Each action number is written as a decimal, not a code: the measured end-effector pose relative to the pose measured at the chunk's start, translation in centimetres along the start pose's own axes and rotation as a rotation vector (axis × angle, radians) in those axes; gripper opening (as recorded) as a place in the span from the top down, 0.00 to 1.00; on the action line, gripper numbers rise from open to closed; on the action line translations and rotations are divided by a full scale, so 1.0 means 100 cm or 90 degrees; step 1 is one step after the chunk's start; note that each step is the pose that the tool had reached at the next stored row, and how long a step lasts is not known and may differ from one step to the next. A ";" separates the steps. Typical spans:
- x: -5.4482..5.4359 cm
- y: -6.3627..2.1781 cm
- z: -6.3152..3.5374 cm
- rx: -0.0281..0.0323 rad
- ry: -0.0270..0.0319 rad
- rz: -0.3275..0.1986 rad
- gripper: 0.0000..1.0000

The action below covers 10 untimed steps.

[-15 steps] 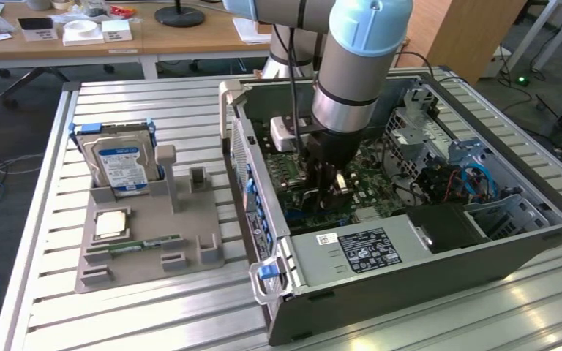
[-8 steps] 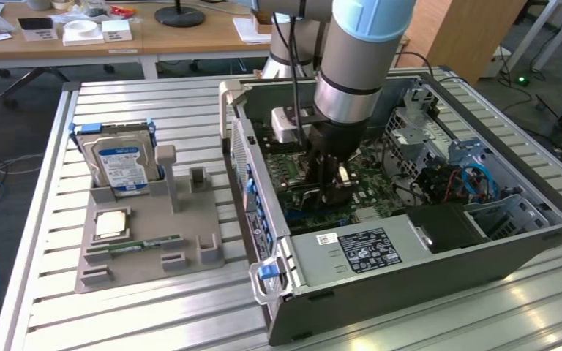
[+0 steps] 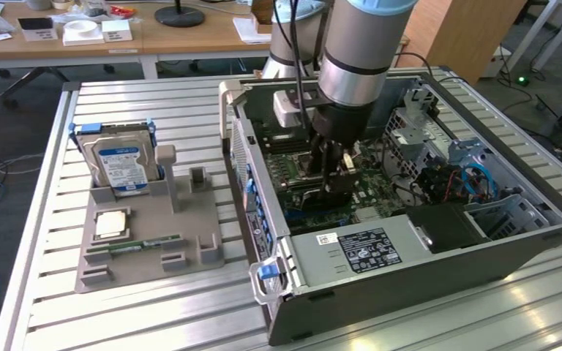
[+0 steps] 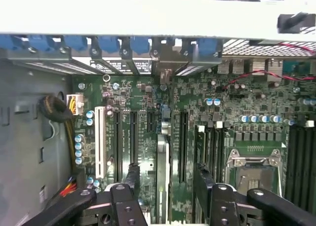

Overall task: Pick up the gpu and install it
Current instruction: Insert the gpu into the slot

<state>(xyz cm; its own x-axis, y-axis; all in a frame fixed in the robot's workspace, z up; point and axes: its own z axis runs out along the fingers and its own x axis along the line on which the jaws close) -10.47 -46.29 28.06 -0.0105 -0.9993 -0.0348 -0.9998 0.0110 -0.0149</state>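
Exterior view: an open computer case (image 3: 388, 241) lies on its side on a slatted metal table (image 3: 164, 322), with bare slats in front of it. The case walls rise around the motherboard (image 3: 301, 172), so the only open way in is from above, and the arm comes down through that opening. The gripper (image 3: 332, 164) hangs low inside the case, just over the board, with drive cages and cable bundles close by toward the exterior view's right. Beside the case, on the exterior view's left, sits one grey fixture tray (image 3: 193, 256). It carries one hard drive (image 3: 120, 161) standing upright, one processor chip (image 3: 111, 224) lying flat, and one green RAM stick (image 3: 135, 244) lying in its groove. Several of the tray's other holders are vacant.

Wrist view: the gpu (image 4: 163, 152) shows edge-on as a thin strip standing upright on the motherboard (image 4: 247, 107). It runs toward its metal bracket at the case's rear wall, under a row of about six blue clips (image 4: 108, 43). The gripper (image 4: 167, 169) straddles the card with its two black fingers (image 4: 132, 179) spread wide, one on each side of it. A visible gap lies between each finger and the card, so nothing is clamped. One long white slot (image 4: 101, 142) and one processor socket (image 4: 254, 174) lie on opposite sides of the card.
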 end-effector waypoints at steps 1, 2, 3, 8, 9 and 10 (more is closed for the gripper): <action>0.000 0.0000 -0.0022 0.0000 0.0000 0.000 0.43; 0.000 -0.0001 -0.0044 0.0000 0.0000 0.000 0.43; 0.000 -0.0001 -0.0070 0.0000 0.0000 0.000 0.43; -0.001 -0.0003 -0.0179 0.0000 0.0000 0.000 0.43; -0.001 -0.0003 -0.0198 0.0000 -0.0001 0.000 0.43; -0.001 -0.0003 -0.0215 0.0000 -0.0001 0.000 0.43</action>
<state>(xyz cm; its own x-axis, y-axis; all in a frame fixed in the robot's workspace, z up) -10.47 -46.28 30.21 -0.0105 -0.9993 -0.0350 -0.9998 0.0110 -0.0149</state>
